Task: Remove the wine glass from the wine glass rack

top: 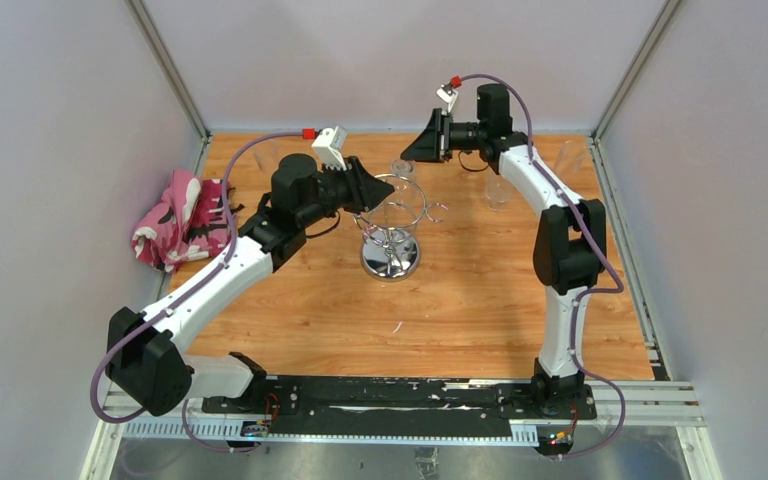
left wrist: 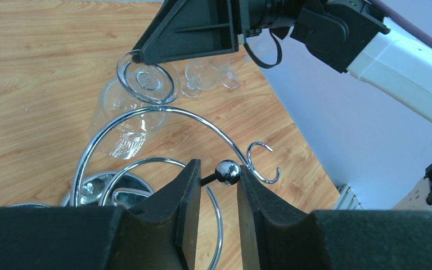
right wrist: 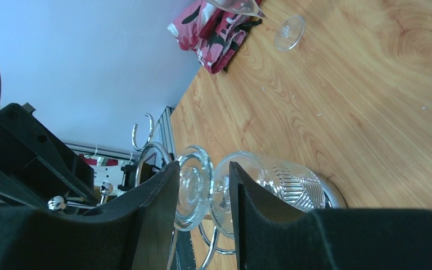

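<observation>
The chrome wine glass rack [top: 392, 215] stands mid-table on its mirrored dome base [top: 390, 260]. A clear wine glass [top: 403, 172] hangs upside down on its far side, foot up. My left gripper [top: 368, 190] is at the rack's top. In the left wrist view [left wrist: 218, 169] its jaws stand narrowly apart around the post's ball [left wrist: 228, 171], which touches the right pad only. My right gripper [top: 422, 148] is open. In the right wrist view [right wrist: 201, 169] its fingers straddle the glass's foot [right wrist: 194, 188] and stem, with the patterned bowl [right wrist: 292, 185] partly behind one finger.
A pink camouflage cloth [top: 182, 218] lies at the left edge. Other clear glasses stand near the back right [top: 497, 192] [top: 570, 155] and back left [top: 265, 155]. Grey walls enclose the table on three sides. The glass hangs outside the rack's wire ring [left wrist: 163, 112].
</observation>
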Robot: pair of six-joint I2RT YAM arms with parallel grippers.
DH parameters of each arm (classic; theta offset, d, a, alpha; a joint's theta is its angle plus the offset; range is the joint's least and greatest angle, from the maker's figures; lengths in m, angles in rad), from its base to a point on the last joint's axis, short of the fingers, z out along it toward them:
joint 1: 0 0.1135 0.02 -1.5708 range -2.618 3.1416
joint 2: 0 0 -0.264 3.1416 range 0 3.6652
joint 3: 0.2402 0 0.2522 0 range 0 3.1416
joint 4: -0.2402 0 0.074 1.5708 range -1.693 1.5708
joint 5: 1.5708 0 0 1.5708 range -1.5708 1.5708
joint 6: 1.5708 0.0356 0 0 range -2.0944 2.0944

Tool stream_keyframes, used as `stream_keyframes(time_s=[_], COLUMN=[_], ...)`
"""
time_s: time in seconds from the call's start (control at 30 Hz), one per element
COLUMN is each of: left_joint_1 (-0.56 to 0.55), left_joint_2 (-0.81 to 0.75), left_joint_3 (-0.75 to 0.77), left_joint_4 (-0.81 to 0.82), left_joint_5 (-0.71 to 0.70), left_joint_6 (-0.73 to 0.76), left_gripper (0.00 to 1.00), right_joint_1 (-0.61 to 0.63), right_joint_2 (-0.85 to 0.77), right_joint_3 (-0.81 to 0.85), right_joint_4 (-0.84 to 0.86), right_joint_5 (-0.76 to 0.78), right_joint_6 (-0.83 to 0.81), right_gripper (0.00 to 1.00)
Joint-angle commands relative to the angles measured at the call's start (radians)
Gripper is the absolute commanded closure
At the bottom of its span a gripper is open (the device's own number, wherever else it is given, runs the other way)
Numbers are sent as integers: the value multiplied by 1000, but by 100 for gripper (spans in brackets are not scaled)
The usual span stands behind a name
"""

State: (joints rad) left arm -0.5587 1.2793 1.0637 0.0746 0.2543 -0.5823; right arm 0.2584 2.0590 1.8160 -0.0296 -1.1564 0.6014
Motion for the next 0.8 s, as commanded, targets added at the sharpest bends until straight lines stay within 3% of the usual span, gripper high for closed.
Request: stream_keyframes(time_s=[0.0, 0.77], left_joint_1=[-8, -9], left_joint_2=[-3, 6], left_joint_3=[-5, -11], left_joint_4=[4, 4], left_joint_5=[31, 34], left_joint_6=[-34, -37], left_gripper=[99, 99], right_joint_1=[18, 42], right_joint_2=[29, -57], right_joint_3=[36, 45], right_joint_4=[-90, -88], right_joint_5=[-22, -30], right_joint_6=[-62, -85], right_gripper=[58, 60])
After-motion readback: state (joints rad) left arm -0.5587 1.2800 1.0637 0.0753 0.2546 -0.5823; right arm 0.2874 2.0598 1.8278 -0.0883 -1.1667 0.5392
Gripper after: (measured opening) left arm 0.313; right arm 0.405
